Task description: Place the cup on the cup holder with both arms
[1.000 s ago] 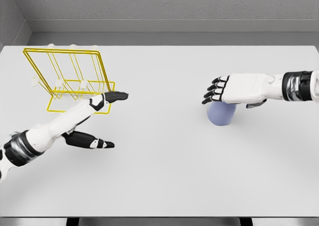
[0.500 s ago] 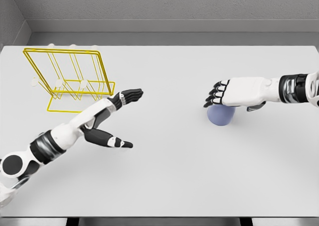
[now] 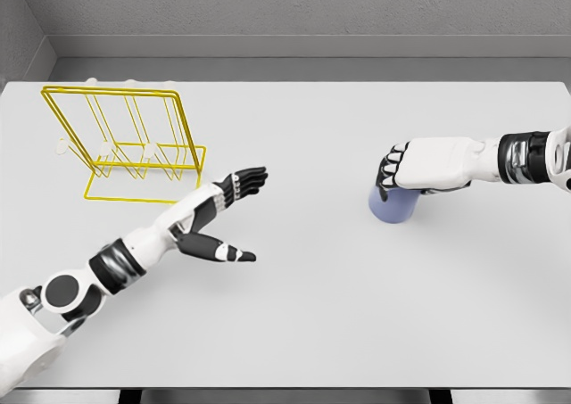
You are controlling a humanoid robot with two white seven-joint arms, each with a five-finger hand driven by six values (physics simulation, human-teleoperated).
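Note:
A pale blue cup (image 3: 391,206) stands on the white table right of the middle. My right hand (image 3: 399,177) lies over its top with the fingers curled down around it. The yellow wire cup holder (image 3: 125,141) stands at the back left, leaning on its frame. My left hand (image 3: 234,210) hovers over the table left of the middle, fingers stretched out flat and the thumb spread, holding nothing. It is well apart from the cup but close to the holder.
The white table (image 3: 303,315) reaches to a grey back wall (image 3: 303,12). Its front edge runs along the bottom of the view.
My left arm has reached further right and forward, away from the holder. My right hand has dropped onto the cup and its fingers have curled around it.

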